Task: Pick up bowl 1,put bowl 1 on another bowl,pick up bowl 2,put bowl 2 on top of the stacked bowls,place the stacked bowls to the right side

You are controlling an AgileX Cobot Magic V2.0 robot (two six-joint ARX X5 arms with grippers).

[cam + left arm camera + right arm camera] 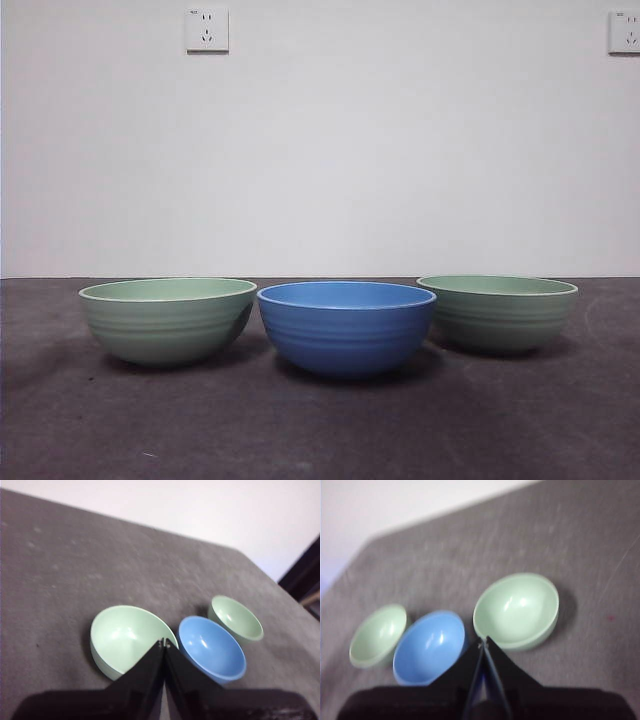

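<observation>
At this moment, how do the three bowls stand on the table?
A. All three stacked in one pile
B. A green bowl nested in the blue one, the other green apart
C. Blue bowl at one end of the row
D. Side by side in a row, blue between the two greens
D: the blue bowl sits between the left green bowl and the right green bowl, nothing stacked yet.
</observation>
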